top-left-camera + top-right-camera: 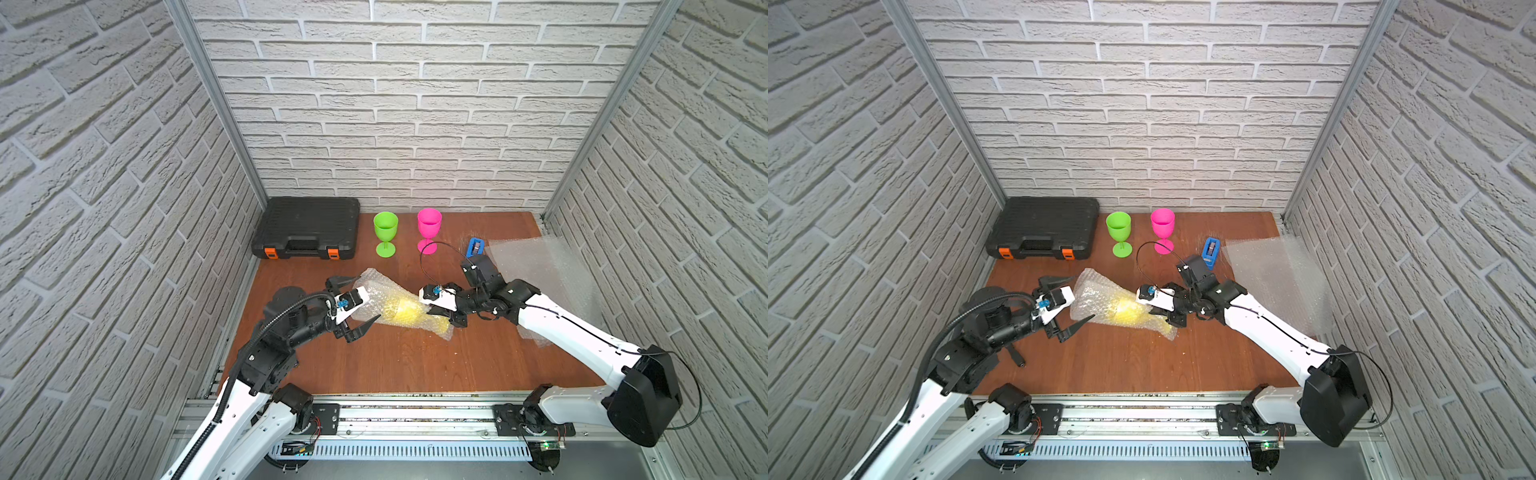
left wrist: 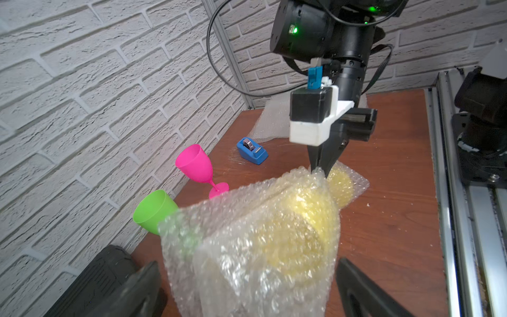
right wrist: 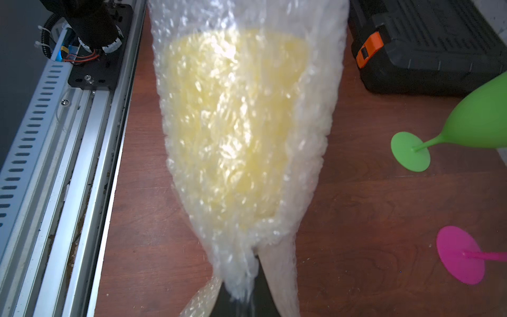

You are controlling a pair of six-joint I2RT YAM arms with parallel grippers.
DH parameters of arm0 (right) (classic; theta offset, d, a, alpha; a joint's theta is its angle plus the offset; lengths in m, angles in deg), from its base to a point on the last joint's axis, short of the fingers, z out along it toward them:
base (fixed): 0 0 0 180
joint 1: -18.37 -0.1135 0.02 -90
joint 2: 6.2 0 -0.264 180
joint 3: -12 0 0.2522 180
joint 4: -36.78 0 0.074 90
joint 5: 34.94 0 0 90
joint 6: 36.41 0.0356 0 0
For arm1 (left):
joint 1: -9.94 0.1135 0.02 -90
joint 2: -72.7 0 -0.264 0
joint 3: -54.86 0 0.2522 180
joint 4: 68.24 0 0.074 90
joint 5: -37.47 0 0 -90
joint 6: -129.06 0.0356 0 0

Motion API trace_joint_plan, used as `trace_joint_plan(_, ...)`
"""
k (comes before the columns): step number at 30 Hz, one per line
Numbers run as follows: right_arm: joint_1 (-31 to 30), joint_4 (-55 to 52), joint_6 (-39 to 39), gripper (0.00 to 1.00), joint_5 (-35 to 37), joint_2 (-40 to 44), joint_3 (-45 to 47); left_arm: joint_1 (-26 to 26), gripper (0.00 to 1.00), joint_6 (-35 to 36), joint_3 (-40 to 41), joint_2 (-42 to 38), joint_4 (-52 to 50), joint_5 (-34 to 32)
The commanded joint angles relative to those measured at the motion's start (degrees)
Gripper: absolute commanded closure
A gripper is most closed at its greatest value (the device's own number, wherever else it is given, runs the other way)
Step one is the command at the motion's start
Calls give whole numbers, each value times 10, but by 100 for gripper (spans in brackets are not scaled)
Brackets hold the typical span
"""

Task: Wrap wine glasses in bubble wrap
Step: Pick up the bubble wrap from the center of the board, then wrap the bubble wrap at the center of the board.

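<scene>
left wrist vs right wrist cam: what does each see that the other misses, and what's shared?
Left wrist only: the blue tape dispenser, a spare sheet beyond it, the bowl of the pink goblet, and the left gripper, fingers spread wide either side of the bubble wrap.
Right wrist only: the foot of the green goblet and the orange latch on the black case.
Both: that wrap around the yellow goblet, the right gripper shut on it, and parts of those two goblets.
</scene>
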Motion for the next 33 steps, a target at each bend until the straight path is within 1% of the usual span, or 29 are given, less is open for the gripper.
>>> trace_joint_plan(1,2,10,-21,97,-45,16,-7,26,2,-62,15,-8,6,-3)
trace_joint_plan(5,2,-4,-26,97,-50,24,-8,61,2,-94,21,-14,-3,33)
trace_joint_plan(8,2,-13,-29,97,-47,30,-7,90,2,-116,22,-3,-7,62)
trace_joint_plan(10,2,-14,-29,97,-44,35,-5,110,2,-125,19,8,-7,103)
trace_joint_plan(13,1,-14,-26,97,-44,39,-2,135,3,-143,18,28,6,190)
trace_joint_plan(16,1,-15,-24,97,-45,36,-4,149,10,-152,14,54,15,252)
trace_joint_plan(19,1,-15,-22,97,-46,33,-4,154,20,-151,7,76,15,302)
trace_joint_plan(20,1,-15,-21,97,-45,31,-5,155,25,-147,5,77,13,313)
trace_joint_plan(21,1,-15,-20,97,-44,30,-5,155,32,-143,2,96,8,319)
trace_joint_plan(25,0,-9,-13,97,-34,27,-1,155,72,-118,-16,110,-17,327)
trace_joint_plan(27,-1,-2,-6,97,-27,20,3,155,87,-116,-24,109,-17,328)
trace_joint_plan(29,-6,15,8,97,-25,5,9,155,94,-115,-40,109,-21,331)
trace_joint_plan(32,-21,87,50,97,-37,-21,37,155,100,-113,-70,115,-33,325)
trace_joint_plan(33,-27,119,67,97,-42,-29,49,154,100,-114,-80,118,-39,321)
